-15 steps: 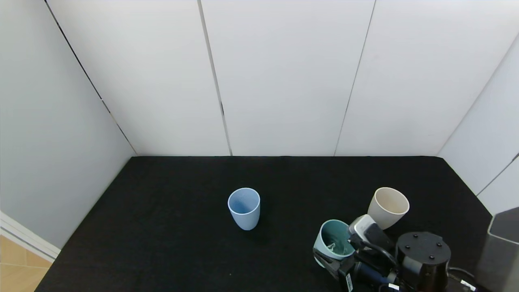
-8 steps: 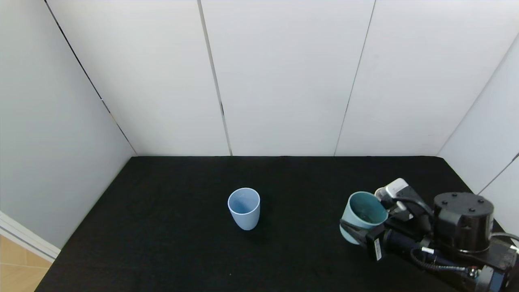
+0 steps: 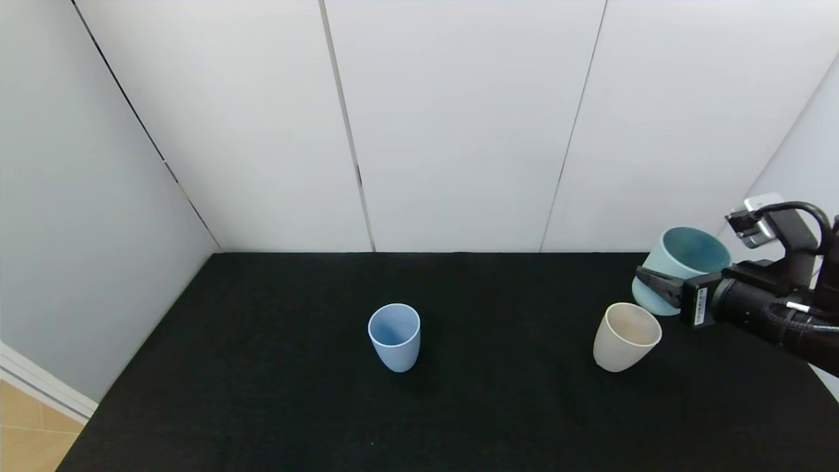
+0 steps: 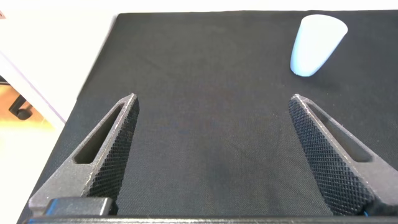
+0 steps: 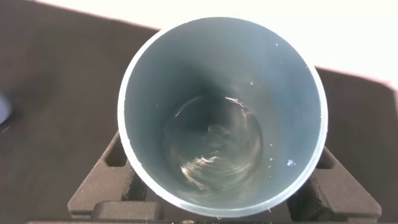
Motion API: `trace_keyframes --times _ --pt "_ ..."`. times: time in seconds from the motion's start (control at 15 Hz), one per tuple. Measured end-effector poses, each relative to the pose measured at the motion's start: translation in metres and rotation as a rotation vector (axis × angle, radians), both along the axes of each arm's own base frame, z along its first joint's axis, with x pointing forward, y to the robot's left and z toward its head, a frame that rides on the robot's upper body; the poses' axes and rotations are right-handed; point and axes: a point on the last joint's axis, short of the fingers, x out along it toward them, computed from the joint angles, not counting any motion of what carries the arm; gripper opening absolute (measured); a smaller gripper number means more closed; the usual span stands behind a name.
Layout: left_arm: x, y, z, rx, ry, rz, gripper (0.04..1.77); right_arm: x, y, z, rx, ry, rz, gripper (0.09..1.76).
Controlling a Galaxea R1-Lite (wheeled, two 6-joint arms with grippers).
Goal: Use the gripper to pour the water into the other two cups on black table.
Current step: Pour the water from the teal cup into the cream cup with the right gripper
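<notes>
Since a second ago my right gripper (image 3: 655, 283) has carried the teal cup (image 3: 682, 267) up off the black table (image 3: 262, 406) from the near right and out to the far right; it now hangs in the air, above and just beyond the cream cup (image 3: 626, 335). Blue cup (image 3: 394, 335) hasn't moved, cream cup neither.

Right gripper: fingers clamped on the teal cup's wall, one dark finger (image 3: 659, 284) visible across its left side in the head view. Cup tilted a little, mouth toward the camera. Arm comes in from the right edge, white-grey box (image 3: 755, 216) and black cable (image 3: 796, 216) on top.

Right wrist view looks straight down into the teal cup (image 5: 222, 118). Water (image 5: 214, 152) sits at the bottom, rippled, glinting; a few droplets on the inner wall. Textured finger pads (image 5: 106, 180) on both sides below the rim.

Left gripper (image 4: 211, 152): spread wide, holding nothing, both fingers (image 4: 106, 155) hovering high over bare table (image 4: 205, 74) on the left side. Blue cup (image 4: 316, 43) shows upright ahead of it, well apart.

Blue cup stands mid-table, cream cup to its right, well apart, both upright. Can't tell if either has water in it
</notes>
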Motion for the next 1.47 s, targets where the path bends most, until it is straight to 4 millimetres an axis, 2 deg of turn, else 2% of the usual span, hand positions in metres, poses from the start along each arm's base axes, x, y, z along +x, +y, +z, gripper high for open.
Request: trace_keyframes --times 0.27,0.53,0.8,1.0,1.47 --pt "0.000 0.000 0.000 0.000 0.000 0.000 1.72 0.002 -0.029 0.012 -0.070 -0.042 -0.036 1.21" --pt "0.000 0.000 0.000 0.000 0.000 0.001 1.72 0.004 -0.045 0.011 -0.161 -0.049 -0.071 1.21" --pt "0.000 0.000 0.000 0.000 0.000 0.001 1.72 0.005 -0.050 0.005 -0.260 -0.038 -0.067 1.21" --pt "0.000 0.000 0.000 0.000 0.000 0.000 1.72 0.008 -0.059 -0.002 -0.404 -0.028 -0.066 1.21" --pt "0.000 0.000 0.000 0.000 0.000 0.000 1.72 0.013 -0.063 -0.016 -0.483 0.015 -0.007 1.20"
